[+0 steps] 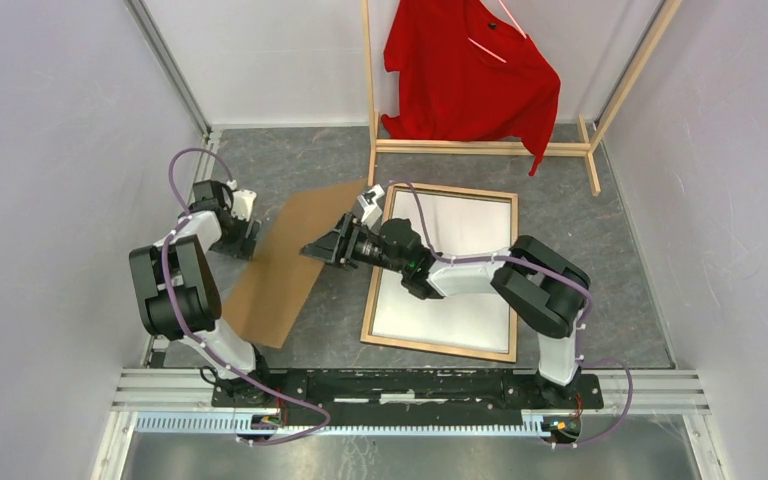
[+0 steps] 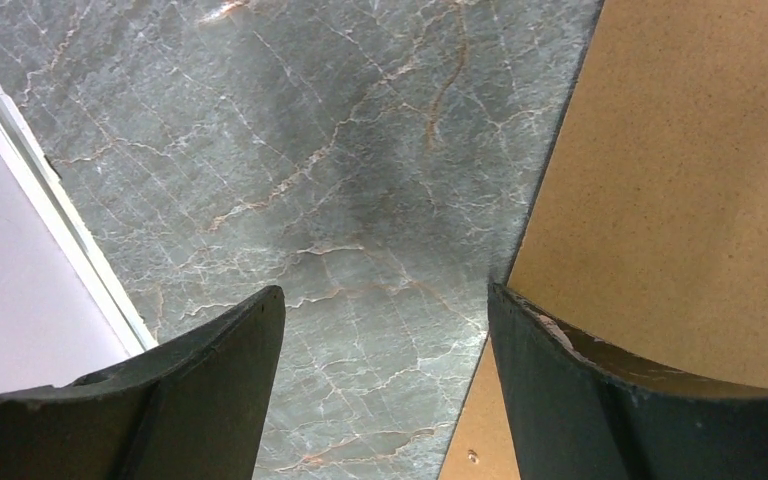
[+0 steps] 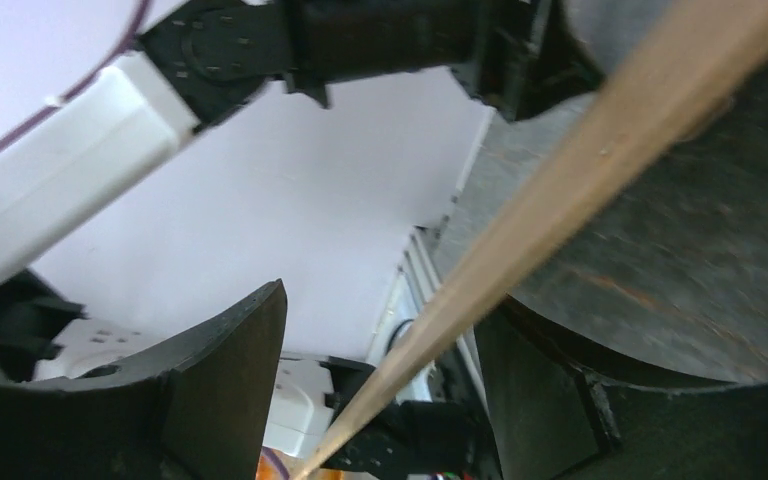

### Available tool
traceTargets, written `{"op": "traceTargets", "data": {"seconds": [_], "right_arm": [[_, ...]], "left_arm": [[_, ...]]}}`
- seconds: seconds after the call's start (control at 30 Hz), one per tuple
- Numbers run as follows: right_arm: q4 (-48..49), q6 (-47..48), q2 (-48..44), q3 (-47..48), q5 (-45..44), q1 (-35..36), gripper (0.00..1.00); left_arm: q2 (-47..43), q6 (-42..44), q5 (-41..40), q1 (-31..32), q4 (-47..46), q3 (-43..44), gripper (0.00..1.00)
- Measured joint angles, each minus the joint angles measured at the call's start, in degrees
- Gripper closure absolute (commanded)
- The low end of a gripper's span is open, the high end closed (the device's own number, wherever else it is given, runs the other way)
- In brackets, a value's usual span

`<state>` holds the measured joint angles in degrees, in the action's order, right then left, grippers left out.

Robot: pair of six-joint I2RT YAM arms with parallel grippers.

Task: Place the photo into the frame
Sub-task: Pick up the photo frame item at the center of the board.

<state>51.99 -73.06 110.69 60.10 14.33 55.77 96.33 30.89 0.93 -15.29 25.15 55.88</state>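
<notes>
The frame point(image 1: 439, 347) lies light-wood side up on the table, right of centre. The photo point(image 1: 472, 228) lies inside it, plain white back up. My right gripper point(image 1: 316, 249) reaches left past the frame to the right edge of the thin brown backing board point(image 1: 285, 275). It is open, and in the right wrist view point(image 3: 380, 300) the board's thin edge point(image 3: 560, 190) runs between the jaws. My left gripper point(image 1: 244, 238) is open at the board's left edge. In the left wrist view point(image 2: 387, 300) one finger hangs over the board point(image 2: 680, 180), the other over bare table.
A wooden clothes rack point(image 1: 480, 147) with a red shirt point(image 1: 465, 70) stands at the back. Light walls close in the left and right sides. A metal rail point(image 1: 410, 385) runs along the near edge by the arm bases.
</notes>
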Motion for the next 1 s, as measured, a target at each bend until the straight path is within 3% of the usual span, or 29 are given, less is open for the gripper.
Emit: {"op": "traceTargets", "data": {"seconds": [0.07,0.13,0.23,0.37,0.5,0.67,0.83,1.0], "right_arm": [[-4.04,1.40,-1.92,-1.68,-1.16,-0.02,0.39],[-7.89,2.58,-3.69,-2.93,-2.54,-0.15,0.59],[-11.50,3.56,-4.94,-3.37,-3.91,-0.42,0.82],[-20.15,2.89,-6.12,-3.37,-4.44,-1.73,0.99],[-25.68,2.51,-6.16,-3.21,-4.37,-3.78,1.00],[-29.68,3.30,-7.37,0.79,-4.37,-5.97,1.00],[-36.50,3.08,-7.89,7.54,-5.57,-9.11,1.00],[-38.01,-2.40,-8.61,8.59,-6.78,-12.13,1.00]], "left_arm": [[-0.07,-0.02,0.57,0.00,0.11,-0.07,0.18],[-0.13,-0.02,1.20,0.02,0.35,-0.07,0.17],[-0.28,-0.04,2.60,0.07,1.36,-0.02,0.07],[-0.48,0.04,1.53,-0.48,2.95,1.53,0.00],[-3.61,-0.04,8.72,-0.17,12.09,6.78,0.00],[-13.70,2.67,22.45,1.97,24.02,16.79,0.00],[-29.03,16.61,34.56,2.14,32.89,20.22,0.00],[-43.69,30.40,39.19,2.21,40.19,16.22,0.00]]}}
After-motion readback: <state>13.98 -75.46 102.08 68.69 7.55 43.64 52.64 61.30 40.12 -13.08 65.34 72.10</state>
